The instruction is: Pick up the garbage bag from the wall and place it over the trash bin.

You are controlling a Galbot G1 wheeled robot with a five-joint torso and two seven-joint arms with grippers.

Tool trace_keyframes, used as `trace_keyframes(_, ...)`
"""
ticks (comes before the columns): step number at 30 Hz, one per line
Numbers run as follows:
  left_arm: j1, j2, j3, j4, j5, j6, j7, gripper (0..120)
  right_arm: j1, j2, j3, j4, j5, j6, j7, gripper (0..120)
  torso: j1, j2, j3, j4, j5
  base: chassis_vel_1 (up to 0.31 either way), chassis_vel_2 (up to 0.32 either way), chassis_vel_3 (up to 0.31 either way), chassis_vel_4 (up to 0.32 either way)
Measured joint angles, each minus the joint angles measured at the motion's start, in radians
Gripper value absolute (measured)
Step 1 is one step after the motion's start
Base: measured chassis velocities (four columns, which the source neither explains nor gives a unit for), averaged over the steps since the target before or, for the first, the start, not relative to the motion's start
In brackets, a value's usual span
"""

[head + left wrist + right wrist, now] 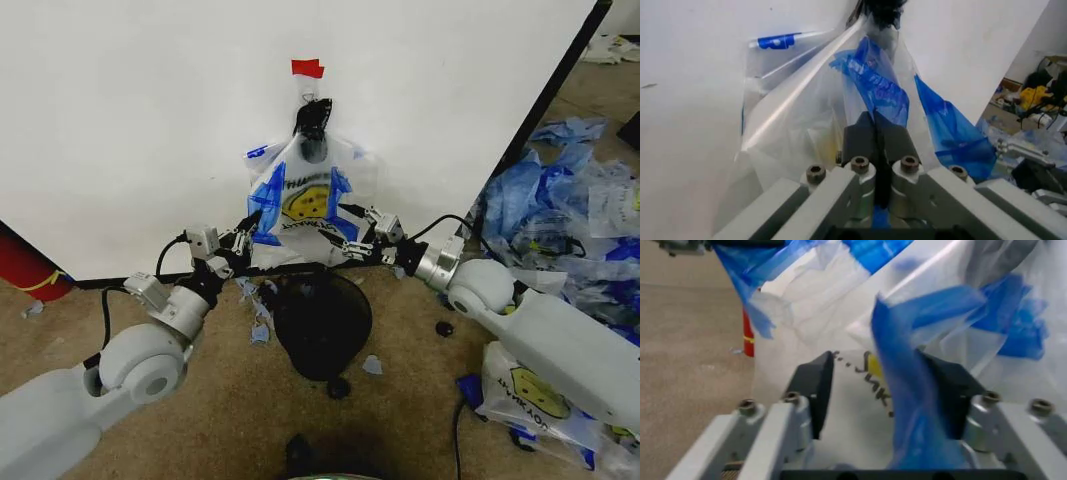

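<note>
The garbage bag (300, 195), translucent white with a yellow smiley and blue edges, hangs from a black clip under a piece of red tape (307, 68) on the white wall (120, 120). My left gripper (243, 237) is at the bag's lower left corner; in the left wrist view its fingers (863, 137) are pressed together, shut on the bag film (807, 100). At the lower right corner my right gripper (352, 248) stands open, with the film and a blue strip (903, 390) lying between its pads (819, 390). The black mesh trash bin (322, 325) stands on the floor directly below the bag.
A big heap of blue-and-white bags (575, 200) lies to the right of the wall's black edge strip. Another printed bag (530, 390) lies on the floor under my right arm. A red cylinder (25, 265) leans at the far left. Blue scraps litter the carpet near the bin.
</note>
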Motion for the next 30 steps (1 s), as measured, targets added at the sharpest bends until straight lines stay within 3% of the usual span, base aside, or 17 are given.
trace_keyframes(9, 0.006, -0.001, 0.006, -0.009, 0.007, -0.002, 0.001, 0, -0.038, -0.014, -0.002, 0.023, 0.006, -0.003, 0.023, 12, 0.0, 0.0, 0.0, 0.0, 0.0, 0.0, 0.0, 0.0, 0.0)
trace_keyframes(20, 0.008, 0.006, 0.011, -0.014, 0.007, -0.01, 0.004, 0, -0.036, -0.021, 0.006, 0.021, 0.018, -0.014, 0.057, 14, 0.0, 0.0, 0.0, 0.0, 0.0, 0.0, 0.0, 0.0, 0.0)
trace_keyframes(30, 0.018, 0.01, 0.006, -0.037, 0.007, -0.011, 0.005, 0, -0.02, -0.018, -0.021, -0.004, 0.014, -0.019, 0.057, 29, 0.0, 0.0, 0.0, 0.0001, 0.0001, 0.0, 0.0, 0.0, 0.0)
